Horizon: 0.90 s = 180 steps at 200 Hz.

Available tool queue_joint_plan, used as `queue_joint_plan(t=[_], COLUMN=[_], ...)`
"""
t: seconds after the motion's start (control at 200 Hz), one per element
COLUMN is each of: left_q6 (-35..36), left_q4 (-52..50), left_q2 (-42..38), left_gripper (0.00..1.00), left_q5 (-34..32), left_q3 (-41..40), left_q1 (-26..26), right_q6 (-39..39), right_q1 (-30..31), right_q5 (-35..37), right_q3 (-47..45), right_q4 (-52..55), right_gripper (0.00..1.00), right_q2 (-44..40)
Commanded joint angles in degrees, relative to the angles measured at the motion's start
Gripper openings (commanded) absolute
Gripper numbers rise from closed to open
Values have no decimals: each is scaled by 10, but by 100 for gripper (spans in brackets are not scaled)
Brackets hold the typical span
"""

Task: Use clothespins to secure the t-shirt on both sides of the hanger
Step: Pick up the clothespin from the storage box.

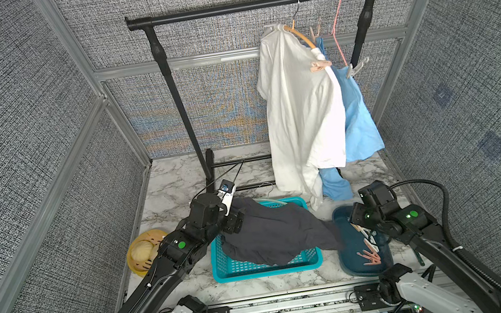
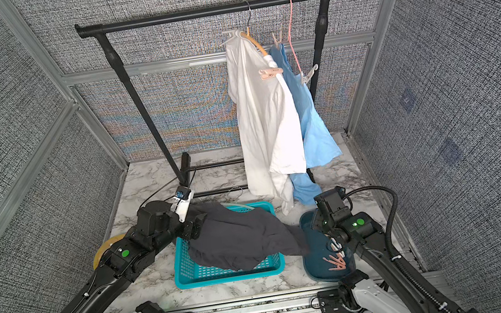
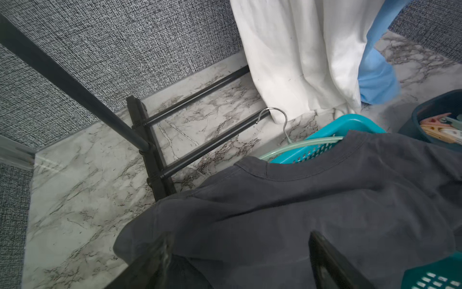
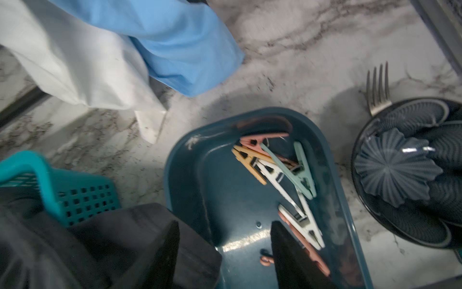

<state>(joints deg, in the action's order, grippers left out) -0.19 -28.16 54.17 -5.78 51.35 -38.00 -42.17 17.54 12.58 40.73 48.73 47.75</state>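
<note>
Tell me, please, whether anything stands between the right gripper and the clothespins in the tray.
Nothing visible does. The right gripper hangs open over the clothespins, which lie uncovered in the tray. The grey t-shirt drapes over the tray's rim beside them, not over the pins.

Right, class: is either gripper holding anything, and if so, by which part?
Nothing is held. The right gripper is open above the clothespins in the tray; the left gripper is open over the dark t-shirt.
</note>
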Motion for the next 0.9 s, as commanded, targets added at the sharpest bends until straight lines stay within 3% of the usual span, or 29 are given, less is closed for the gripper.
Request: queue_joint_plan(t=[0.0, 0.15, 0.395, 0.896], left_q6=[6, 0, -1, 10], left_q4=[0, 1, 16, 51], left_q2=[3, 2, -5, -15], left_gripper=[84, 84, 84, 84], left_q5=[28, 36, 51, 55], left_q3=[-5, -17, -39, -72], left_q1=[1, 1, 1, 1], right_q6=[-17, -23, -45, 2], right_q1=[-31, -48, -49, -50], right_q5=[-43, -66, -65, -41], right_q3=[-28, -54, -57, -51], right_q4=[-4, -21, 43, -86], right_gripper=[60, 55, 54, 35], right_q2=[16, 47, 68, 154])
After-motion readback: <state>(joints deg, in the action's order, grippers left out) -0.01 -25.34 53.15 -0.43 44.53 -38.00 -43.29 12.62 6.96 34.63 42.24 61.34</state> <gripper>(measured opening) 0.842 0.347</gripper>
